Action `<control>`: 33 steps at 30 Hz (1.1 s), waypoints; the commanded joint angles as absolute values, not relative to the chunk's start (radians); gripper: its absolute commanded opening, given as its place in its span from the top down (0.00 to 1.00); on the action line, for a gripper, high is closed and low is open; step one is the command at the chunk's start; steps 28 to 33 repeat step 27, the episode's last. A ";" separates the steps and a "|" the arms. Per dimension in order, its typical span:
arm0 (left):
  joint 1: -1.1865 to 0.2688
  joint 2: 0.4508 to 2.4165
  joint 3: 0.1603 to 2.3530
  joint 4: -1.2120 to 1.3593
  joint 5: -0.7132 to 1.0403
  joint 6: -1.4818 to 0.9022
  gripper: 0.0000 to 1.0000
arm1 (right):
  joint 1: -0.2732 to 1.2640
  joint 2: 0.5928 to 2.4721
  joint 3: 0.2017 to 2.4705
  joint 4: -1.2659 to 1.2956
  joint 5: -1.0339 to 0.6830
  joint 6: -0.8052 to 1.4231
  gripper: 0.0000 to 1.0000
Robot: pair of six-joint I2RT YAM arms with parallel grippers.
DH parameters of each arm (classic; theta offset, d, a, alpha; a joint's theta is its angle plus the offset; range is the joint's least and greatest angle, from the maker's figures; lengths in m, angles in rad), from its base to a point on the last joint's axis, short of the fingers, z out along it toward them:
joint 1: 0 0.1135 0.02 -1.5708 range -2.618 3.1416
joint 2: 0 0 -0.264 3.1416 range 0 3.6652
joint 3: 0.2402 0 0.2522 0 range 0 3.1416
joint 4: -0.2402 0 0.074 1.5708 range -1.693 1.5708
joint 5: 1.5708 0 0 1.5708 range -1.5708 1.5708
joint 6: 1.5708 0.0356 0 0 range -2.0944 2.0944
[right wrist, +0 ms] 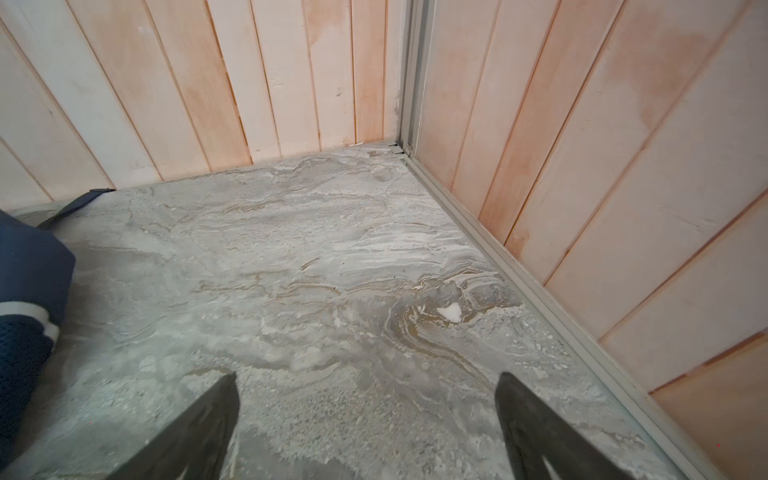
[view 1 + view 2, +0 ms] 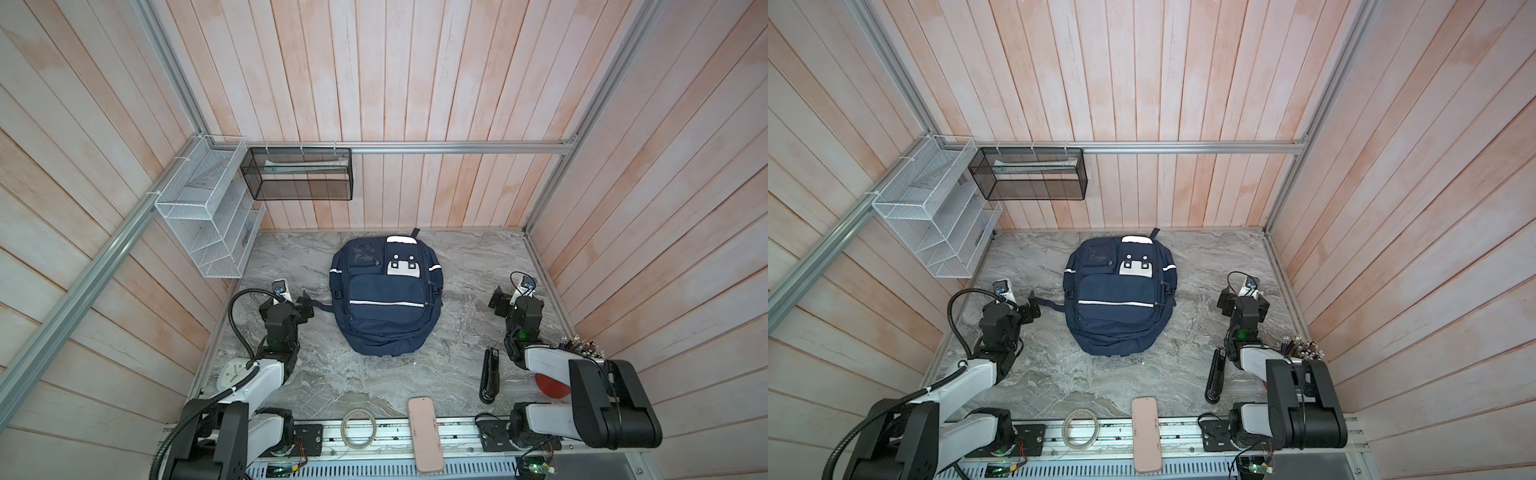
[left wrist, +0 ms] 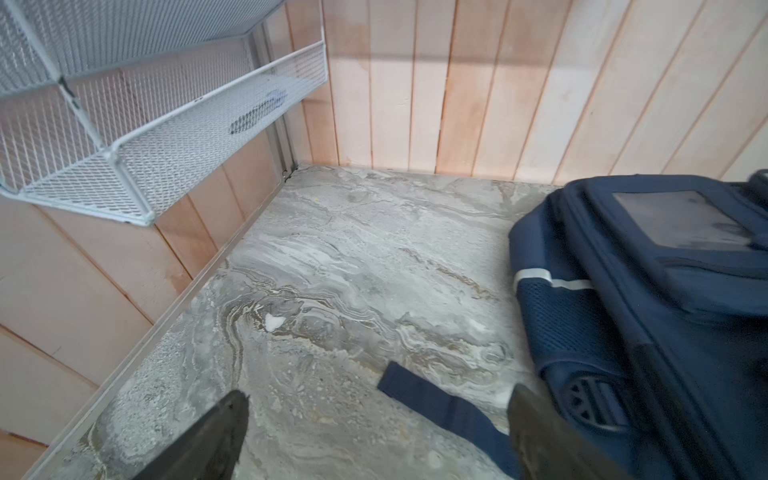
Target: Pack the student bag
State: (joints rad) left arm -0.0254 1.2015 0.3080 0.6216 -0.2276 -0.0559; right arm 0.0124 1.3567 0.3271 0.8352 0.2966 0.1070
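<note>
The student bag, navy with white stripes and white patches, lies flat in the middle of the marble table with its zips closed. My left gripper hovers just left of it, open and empty. In the left wrist view the bag is beside one finger, and its loose strap lies on the table under the open left gripper. My right gripper stands open right of the bag, a hand's width away. Only bare marble shows under it, with the bag's edge off to one side.
A black stapler, a red object and a cup of pens sit near the right arm. A white clock is by the left arm. A tape ring and pink case lie at the front edge. A white wire rack and black mesh basket hang at back left.
</note>
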 commanded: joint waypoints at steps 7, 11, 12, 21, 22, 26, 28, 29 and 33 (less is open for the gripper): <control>0.097 1.486 0.331 0.992 0.103 -0.093 0.03 | -0.011 1.557 0.205 1.337 0.134 0.038 0.05; 0.062 1.520 0.346 0.995 0.129 -0.026 0.00 | -0.023 1.530 0.230 1.251 0.111 0.049 0.02; 0.063 1.519 0.337 1.000 0.115 -0.030 0.00 | -0.023 1.534 0.228 1.260 0.112 0.049 0.02; 0.041 1.549 0.295 1.104 0.067 -0.020 0.00 | -0.023 1.517 0.242 1.208 0.100 0.040 0.02; 0.036 1.551 0.295 1.108 0.060 -0.018 0.00 | -0.022 1.517 0.242 1.207 0.101 0.040 0.02; 0.037 1.550 0.295 1.104 0.057 -0.020 0.00 | -0.023 1.521 0.245 1.206 0.101 0.041 0.02; 0.037 1.549 0.295 1.103 0.057 -0.020 0.00 | -0.023 1.522 0.248 1.203 0.101 0.043 0.02; 0.037 1.549 0.295 1.103 0.057 -0.020 0.00 | -0.023 1.522 0.248 1.203 0.101 0.043 0.02; 0.037 1.549 0.295 1.103 0.057 -0.020 0.00 | -0.023 1.522 0.248 1.203 0.101 0.043 0.02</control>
